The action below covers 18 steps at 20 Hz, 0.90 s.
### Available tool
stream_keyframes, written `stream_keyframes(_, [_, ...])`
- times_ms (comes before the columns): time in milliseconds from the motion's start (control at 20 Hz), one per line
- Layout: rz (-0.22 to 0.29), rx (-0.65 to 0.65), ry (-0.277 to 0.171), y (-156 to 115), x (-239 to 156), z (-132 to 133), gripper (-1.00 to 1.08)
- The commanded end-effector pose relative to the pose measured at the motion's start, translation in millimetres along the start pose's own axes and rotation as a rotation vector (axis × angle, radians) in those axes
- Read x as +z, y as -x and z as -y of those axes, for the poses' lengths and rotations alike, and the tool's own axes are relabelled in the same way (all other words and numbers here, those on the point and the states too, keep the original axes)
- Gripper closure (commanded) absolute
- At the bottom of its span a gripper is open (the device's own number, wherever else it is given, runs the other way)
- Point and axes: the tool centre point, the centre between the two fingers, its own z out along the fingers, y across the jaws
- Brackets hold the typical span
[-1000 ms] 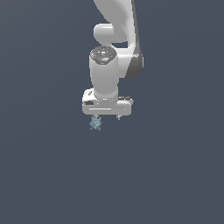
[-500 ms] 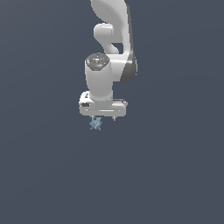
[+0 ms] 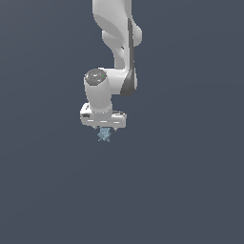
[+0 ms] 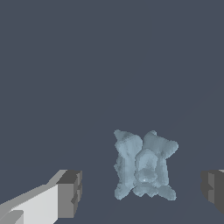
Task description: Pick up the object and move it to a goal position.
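Wrist view, nearest first: gripper w/ jaws spread wide, one dark pad on one side, other pad at the frame edge opposite, gap between them unfilled, nothing clamped. The object, pale blue-grey spiky lump, lies in that gap but not centred: closer to the edge-of-frame pad than to the other, touching neither as far as I can tell. Shape is roughly squarish w/ lobes at the corners, no clear long axis, so approach angle prob. matters less than centring. Beyond it only the flat dark ground. Exterior view: gripper pointing straight down, object directly under the fingertips, just below the hand, arm rising behind. Whether the lump rests on the ground or the tips already straddle it can't be told from here. Judgement: the close turns on that sideways offset btw pads; a small shift toward the nearer pad's side would even it, else one pad meets it first and may nudge it.
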Motion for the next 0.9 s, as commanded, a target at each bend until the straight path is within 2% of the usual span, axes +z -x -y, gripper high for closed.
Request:
stream_keyframes(0, [-0.001, 0.006, 0.002, 6, 8, -7, -0.92])
stream_keyframes(500, [0.0, 0.012, 0.003, 12, 17, -14, -0.92])
stream_keyframes(850, [-0.001, 0.013, 0.003, 13, 47, -14, -0.92])
